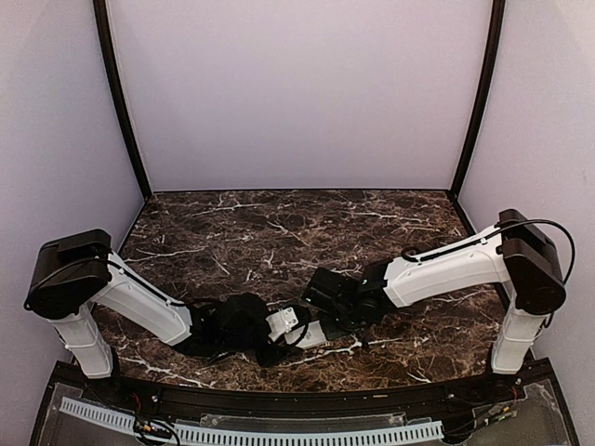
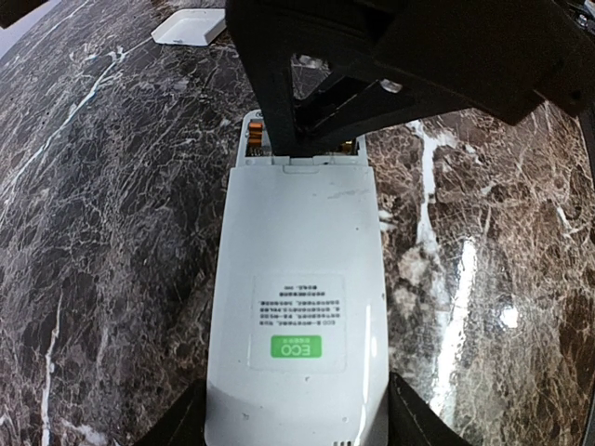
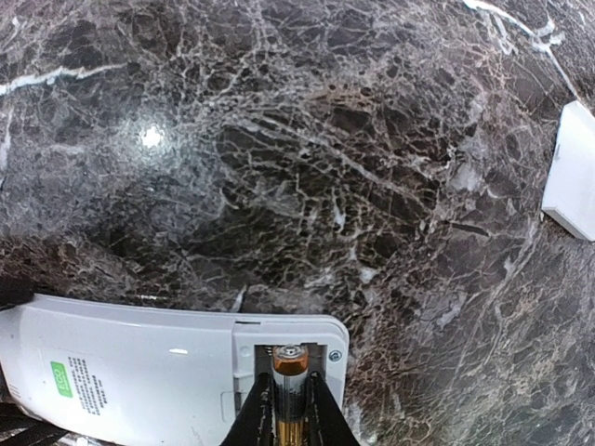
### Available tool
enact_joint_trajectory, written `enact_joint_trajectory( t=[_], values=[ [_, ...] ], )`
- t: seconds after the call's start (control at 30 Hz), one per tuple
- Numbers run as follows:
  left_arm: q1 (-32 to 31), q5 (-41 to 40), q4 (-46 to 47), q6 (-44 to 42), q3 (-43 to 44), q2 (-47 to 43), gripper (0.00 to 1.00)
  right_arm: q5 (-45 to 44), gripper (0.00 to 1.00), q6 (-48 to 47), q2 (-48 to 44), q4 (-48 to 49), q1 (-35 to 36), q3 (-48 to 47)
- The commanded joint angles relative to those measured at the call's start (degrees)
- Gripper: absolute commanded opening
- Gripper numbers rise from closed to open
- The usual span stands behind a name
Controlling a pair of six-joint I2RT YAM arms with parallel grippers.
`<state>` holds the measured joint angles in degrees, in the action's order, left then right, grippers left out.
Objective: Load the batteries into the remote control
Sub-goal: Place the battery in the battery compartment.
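The remote control (image 2: 293,307) lies back up, its green ECO sticker showing, just above the marble table. My left gripper (image 2: 296,423) is shut on its near end, one finger on each long side. At the far end the battery compartment (image 3: 290,358) stands uncovered. A battery (image 3: 290,372) with a copper-coloured end lies in it crosswise. My right gripper (image 3: 290,400) reaches into the compartment from above, its fingers (image 3: 258,409) pressed along both sides of that battery. In the top view both grippers meet over the remote control (image 1: 286,321) near the table's front edge.
A loose white battery cover (image 3: 572,172) lies flat on the dark marble table (image 1: 279,232), beyond the remote control; the left wrist view shows this battery cover (image 2: 189,26) at top left. The right arm (image 1: 446,265) crosses the table's right half.
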<state>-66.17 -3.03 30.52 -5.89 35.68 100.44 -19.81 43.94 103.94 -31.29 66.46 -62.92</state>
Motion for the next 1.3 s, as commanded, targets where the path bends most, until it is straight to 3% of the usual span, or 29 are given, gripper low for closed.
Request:
enact_joint_trajectory(
  t=[0.0, 0.77, 0.9, 1.27],
  values=[
    [0.12, -3.44, -7.58, -1.13, -0.79, 0.19, 0.00, -6.48, 0.13, 1.85, 3.07, -19.41, -0.79, 2.03],
    [-0.01, -2.42, -8.89, -1.76, 0.01, 0.98, 0.00, -3.56, 0.18, -4.07, 1.13, -18.29, -0.75, -4.19],
    [-0.09, -2.42, -8.96, -1.83, 0.13, 1.13, 0.00, -0.97, 0.26, -5.54, 0.40, -16.16, -1.26, -4.11],
    [-0.10, -2.41, -9.00, -1.83, 0.10, 1.16, 0.00, 10.01, 0.29, -9.57, -9.10, -3.46, -7.19, -0.66]
  ],
)
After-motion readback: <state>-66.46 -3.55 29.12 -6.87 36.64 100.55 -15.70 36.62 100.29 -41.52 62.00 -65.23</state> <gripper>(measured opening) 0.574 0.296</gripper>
